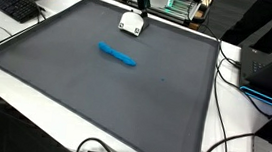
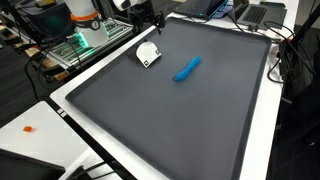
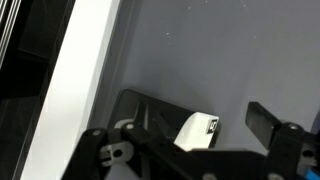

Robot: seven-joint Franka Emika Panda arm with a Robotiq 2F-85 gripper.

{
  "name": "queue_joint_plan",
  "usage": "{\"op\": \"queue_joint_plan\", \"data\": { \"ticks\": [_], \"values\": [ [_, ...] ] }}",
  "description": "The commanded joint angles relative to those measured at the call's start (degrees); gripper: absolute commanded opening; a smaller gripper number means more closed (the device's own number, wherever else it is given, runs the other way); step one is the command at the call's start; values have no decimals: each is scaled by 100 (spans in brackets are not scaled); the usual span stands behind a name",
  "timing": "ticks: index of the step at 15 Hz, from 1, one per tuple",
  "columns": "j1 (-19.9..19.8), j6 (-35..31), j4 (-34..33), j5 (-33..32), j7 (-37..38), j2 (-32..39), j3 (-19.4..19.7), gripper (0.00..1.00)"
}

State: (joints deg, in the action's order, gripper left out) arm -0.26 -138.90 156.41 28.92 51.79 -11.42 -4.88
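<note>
Wrist view: black gripper (image 3: 196, 110) wide open, empty, above boxy white block (image 3: 197, 131).

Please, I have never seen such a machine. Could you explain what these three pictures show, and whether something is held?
The machine is a robot with a two-fingered gripper at its end. Two pictures come from cameras outside the robot, at different places. The third comes from a camera on the wrist, looking down past the gripper. A dark grey mat covers a white table. On the mat lie a blue pen-like object and a small white block. The gripper hangs over the small white block with its jaws open. Nothing is held.
</note>
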Motion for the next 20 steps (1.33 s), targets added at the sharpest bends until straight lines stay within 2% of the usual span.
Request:
{"op": "queue_joint_plan", "data": {
  "ticks": [1,5,13,20],
  "values": [
    [-14,-98,5,-241,-38,229,107,100],
    [-18,-175,-25,-353,-319,382,204,100],
    [11,-1436,19,-369,60,771,214,100],
    [60,-1824,18,-252,110,988,236,100]
  ]
}}
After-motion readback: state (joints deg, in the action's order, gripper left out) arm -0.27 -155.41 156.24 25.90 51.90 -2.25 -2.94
